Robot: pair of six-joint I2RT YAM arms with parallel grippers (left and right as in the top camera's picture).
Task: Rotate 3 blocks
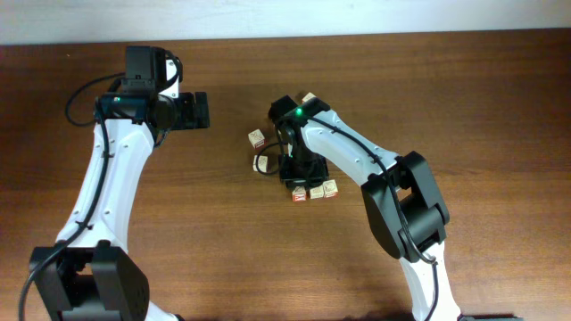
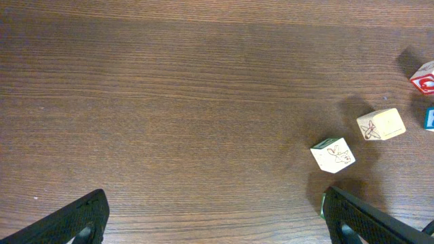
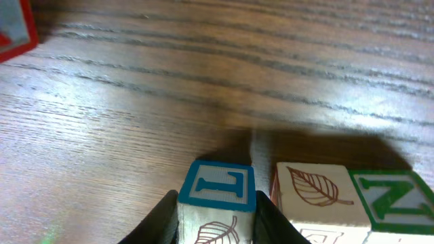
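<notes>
- right jaws pinched on a block (image 3: 217, 193), leaf face up, blue letter face toward the wrist cam
- it's a cube, no long axis
- left jaws wide open, empty

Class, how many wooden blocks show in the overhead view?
6 blocks: two left of the right gripper, three in a row on its near side, one beyond the arm. The gripped block may be hidden underneath.
</notes>
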